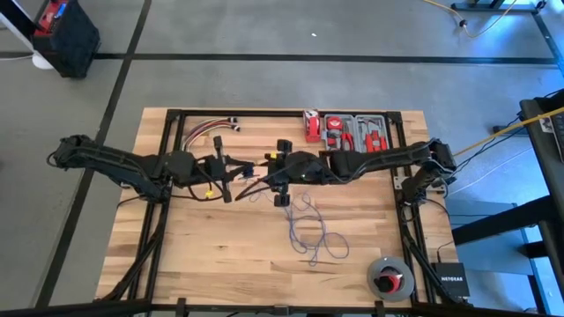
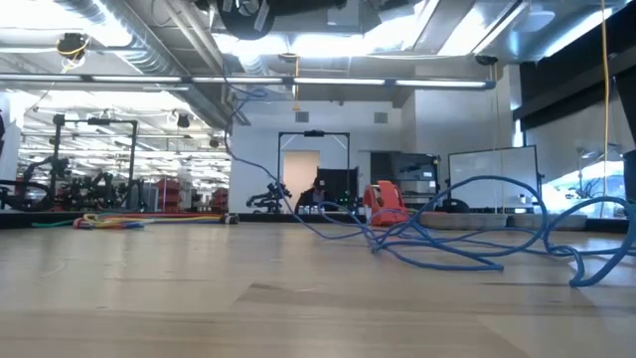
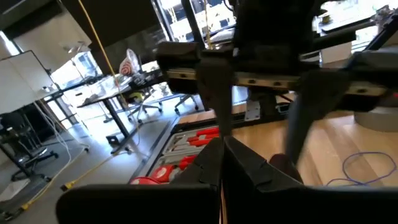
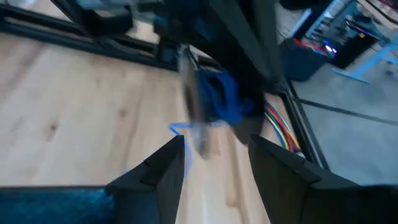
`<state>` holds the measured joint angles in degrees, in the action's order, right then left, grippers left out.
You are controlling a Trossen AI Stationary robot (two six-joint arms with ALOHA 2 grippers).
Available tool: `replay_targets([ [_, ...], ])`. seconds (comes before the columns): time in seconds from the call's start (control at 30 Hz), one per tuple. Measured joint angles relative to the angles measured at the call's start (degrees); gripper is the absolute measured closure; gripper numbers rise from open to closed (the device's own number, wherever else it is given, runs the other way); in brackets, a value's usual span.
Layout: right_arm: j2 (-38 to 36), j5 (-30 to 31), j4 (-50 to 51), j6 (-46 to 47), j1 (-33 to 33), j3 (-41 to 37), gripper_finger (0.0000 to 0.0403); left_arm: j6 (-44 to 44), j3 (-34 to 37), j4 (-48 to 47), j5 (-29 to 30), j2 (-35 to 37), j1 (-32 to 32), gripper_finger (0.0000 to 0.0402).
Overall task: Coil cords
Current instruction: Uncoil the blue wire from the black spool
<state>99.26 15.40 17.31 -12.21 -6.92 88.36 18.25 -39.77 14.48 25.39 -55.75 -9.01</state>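
The blue-violet cord lies in loose loops on the table's middle right, also seen in the low view. One strand rises from it to the grippers above. My left gripper hovers over the table's centre, shut, with a small blue bunch of cord at its fingertips. My right gripper faces it from the table's right, open. One thin strand runs close by one of its fingers; I cannot tell if it touches. My left gripper is shut on a small bunch of cord loops at the cord's raised end. Its fingers lie level and point toward the table's right. The bunch is lifted clear, and a strand hangs slack from it down to the loops. Blur hides the exact hold.
A tray of red-handled tools stands at the far edge. A bundle of red, yellow and white wires lies at the far left. A round spool and a black box sit at the near right. Bare wood spreads near left.
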Motion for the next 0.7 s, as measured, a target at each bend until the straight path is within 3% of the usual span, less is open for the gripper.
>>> replay_targets([
  [0.23, 0.35, -1.08, -3.54, -1.77, -0.20, 0.04, 0.0239, 0.14, 0.00, 0.09, 0.04, 0.00, -0.07, 0.0396],
  [0.53, 1.31, -0.67, -4.08, -3.27, 0.52, 0.02, 0.0390, -0.42, 0.00, 0.71, 0.29, 0.00, -0.76, 0.0396],
  [0.7, 1.31, -4.92, -1.18, -3.28, 0.53, 0.97, 0.0386, -5.05, -0.02, -0.63, -0.06, 0.00, -1.17, 0.0396],
])
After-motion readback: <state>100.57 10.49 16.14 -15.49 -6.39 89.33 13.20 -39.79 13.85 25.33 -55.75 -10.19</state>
